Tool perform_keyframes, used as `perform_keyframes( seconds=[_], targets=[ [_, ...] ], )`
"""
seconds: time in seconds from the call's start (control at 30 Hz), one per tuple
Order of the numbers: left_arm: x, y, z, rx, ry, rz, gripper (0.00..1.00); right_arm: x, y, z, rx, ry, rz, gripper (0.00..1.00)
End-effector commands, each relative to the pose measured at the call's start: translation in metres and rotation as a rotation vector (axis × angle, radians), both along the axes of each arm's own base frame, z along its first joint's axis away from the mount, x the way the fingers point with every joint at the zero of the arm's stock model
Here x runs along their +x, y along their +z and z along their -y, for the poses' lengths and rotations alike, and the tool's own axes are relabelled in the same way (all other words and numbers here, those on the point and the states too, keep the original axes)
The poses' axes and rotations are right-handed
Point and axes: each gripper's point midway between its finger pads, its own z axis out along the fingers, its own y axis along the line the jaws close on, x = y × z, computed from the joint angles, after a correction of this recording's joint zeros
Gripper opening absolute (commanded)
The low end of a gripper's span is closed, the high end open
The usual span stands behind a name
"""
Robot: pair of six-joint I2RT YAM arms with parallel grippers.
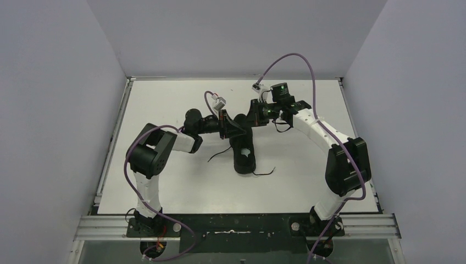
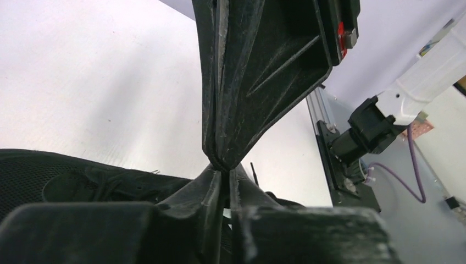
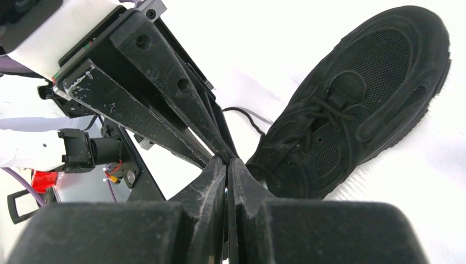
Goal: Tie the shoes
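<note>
The black shoe [image 3: 357,104] lies on the white table [image 1: 165,181], about in the middle, and both arms reach in over the toe half of the shoe. There the left gripper [image 2: 224,175] and the right gripper [image 3: 226,163] meet tip to tip, just above the shoe and very close to each other. The right gripper has its fingers nearly together; I cannot see whether a lace is pinched between them, because black lies on black. The left gripper shows its fingers nearly together with only a thin slit, and I cannot tell if it is fully closed or if it holds something. One loose lace [image 3: 247,114] curls on the table just beside the shoe, and from above two thin ends lie out on the two sides of the shoe, so the knot is not yet made. I judge the step to be a taking or passing of a lace between the two tips. To do it well, each tip should pinch only one thin strand, not the tongue or the mesh, and one grip should be secure before the other lets go. The pull should be slow and along the lace, so that the light shoe does not slide or tip.
</note>
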Motion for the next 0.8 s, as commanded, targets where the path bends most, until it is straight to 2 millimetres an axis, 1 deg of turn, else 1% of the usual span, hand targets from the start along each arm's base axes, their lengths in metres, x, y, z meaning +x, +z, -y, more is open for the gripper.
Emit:
perform_keyframes(
  seconds=[0.0, 0.03, 0.07, 0.1, 0.13, 0.17, 0.23, 0.3, 0.37, 0.4, 0.5, 0.6, 0.67, 0.77],
  targets=[
    [0.012, 0.023, 0.003, -0.037, 0.016, 0.09, 0.0, 0.004, 0.043, -0.006, 0.074, 0.02, 0.121, 0.0],
    [0.014, 0.024, 0.002, -0.039, 0.025, 0.089, 0.0, 0.004, 0.044, -0.006, 0.074, 0.017, 0.119, 0.0],
    [0.017, 0.024, 0.0, -0.039, 0.04, 0.085, 0.0, 0.003, 0.044, -0.006, 0.071, 0.015, 0.116, 0.03],
    [0.019, 0.024, -0.002, -0.039, 0.048, 0.081, 0.0, 0.004, 0.045, -0.003, 0.06, 0.003, 0.117, 0.1],
    [0.019, 0.025, -0.003, -0.04, 0.053, 0.078, 0.0, 0.005, 0.044, 0.002, 0.038, -0.021, 0.117, 0.2],
    [0.019, 0.025, -0.004, -0.04, 0.064, 0.07, 0.0, 0.007, 0.043, 0.01, 0.017, -0.052, 0.116, 0.35],
    [0.018, 0.027, -0.005, -0.044, 0.077, 0.056, 0.0, 0.006, 0.037, 0.025, -0.016, -0.101, 0.116, 0.46],
    [0.017, 0.029, -0.007, -0.053, 0.096, 0.043, 0.0, 0.001, 0.025, 0.04, -0.049, -0.138, 0.094, 0.53],
    [0.019, 0.027, -0.01, -0.054, 0.132, 0.023, 0.0, -0.009, 0.013, 0.047, -0.055, -0.143, 0.071, 0.53],
    [0.019, 0.025, -0.011, -0.054, 0.148, 0.009, 0.0, -0.018, 0.003, 0.049, -0.06, -0.131, 0.053, 0.53],
    [0.016, 0.027, -0.01, -0.066, 0.15, -0.03, 0.0, -0.039, -0.013, 0.047, -0.067, -0.089, 0.031, 0.48],
    [0.012, 0.029, -0.007, -0.075, 0.141, -0.038, 0.0, -0.05, -0.019, 0.043, -0.009, -0.098, 0.003, 0.44],
    [0.012, 0.029, -0.008, -0.079, 0.143, -0.046, 0.0, -0.057, -0.021, 0.039, 0.032, -0.101, -0.016, 0.43],
    [0.011, 0.031, -0.008, -0.086, 0.139, -0.053, 0.0, -0.064, -0.032, 0.042, 0.027, -0.121, -0.041, 0.42]
  ],
)
